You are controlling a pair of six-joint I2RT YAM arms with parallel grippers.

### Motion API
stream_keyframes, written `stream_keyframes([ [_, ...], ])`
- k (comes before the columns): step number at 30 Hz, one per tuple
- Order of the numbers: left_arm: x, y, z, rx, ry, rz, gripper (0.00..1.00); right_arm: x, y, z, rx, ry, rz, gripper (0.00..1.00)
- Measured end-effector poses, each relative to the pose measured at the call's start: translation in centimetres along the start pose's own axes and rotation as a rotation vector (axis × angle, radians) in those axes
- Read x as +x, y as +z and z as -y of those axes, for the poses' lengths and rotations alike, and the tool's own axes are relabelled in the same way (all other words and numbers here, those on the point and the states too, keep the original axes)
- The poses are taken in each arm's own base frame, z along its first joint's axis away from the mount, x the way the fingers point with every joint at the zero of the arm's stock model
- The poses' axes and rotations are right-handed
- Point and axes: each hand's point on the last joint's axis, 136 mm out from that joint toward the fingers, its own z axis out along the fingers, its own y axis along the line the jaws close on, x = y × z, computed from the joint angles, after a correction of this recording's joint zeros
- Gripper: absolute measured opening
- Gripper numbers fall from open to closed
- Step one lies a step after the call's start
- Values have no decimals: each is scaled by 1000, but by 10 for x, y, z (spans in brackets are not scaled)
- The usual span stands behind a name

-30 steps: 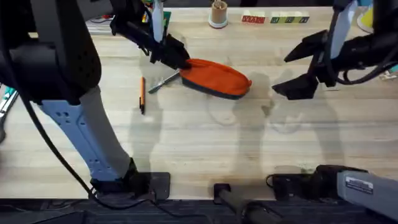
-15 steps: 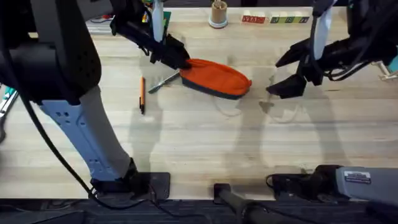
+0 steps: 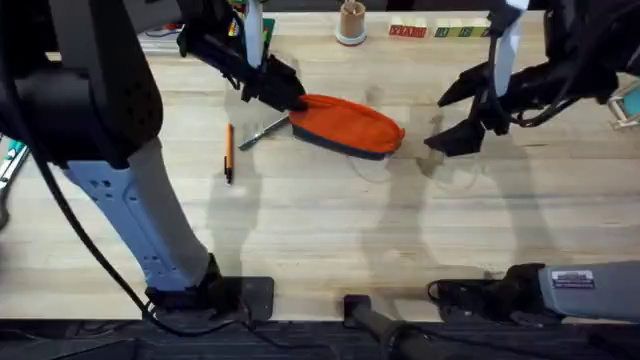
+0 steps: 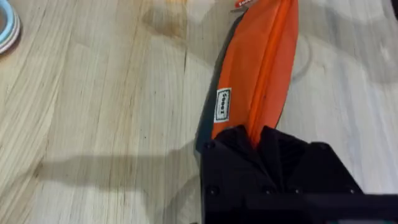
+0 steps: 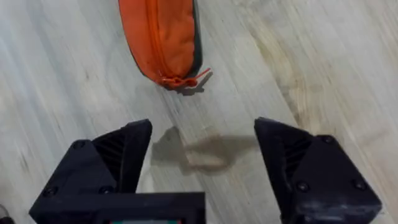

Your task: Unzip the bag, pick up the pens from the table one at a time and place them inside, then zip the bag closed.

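The orange bag lies at the back middle of the table, with its zipper closed. My left gripper is shut on the bag's left end; in the left wrist view its black fingers pinch the bag at the seam. An orange pen lies left of the bag, and a silvery pen lies by the bag's left end. My right gripper hovers open just right of the bag. In the right wrist view the gripper is wide open near the bag's end and its zipper pull.
A wooden cup and a row of coloured blocks stand along the table's back edge. Some clutter lies at the back left corner. A tape roll shows in the left wrist view. Bare wood stretches in front of the bag.
My right gripper has moved left, closer to the bag's right end, still open. The left gripper, the bag and both pens have stayed put.
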Motion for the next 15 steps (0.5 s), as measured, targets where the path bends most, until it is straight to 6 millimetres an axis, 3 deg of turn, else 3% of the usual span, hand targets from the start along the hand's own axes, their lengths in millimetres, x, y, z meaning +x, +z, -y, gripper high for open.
stream_keyframes([
  [15, 0, 0, 0, 0, 0, 0, 42, -4, 30, 0, -46, -82, -8, 996],
])
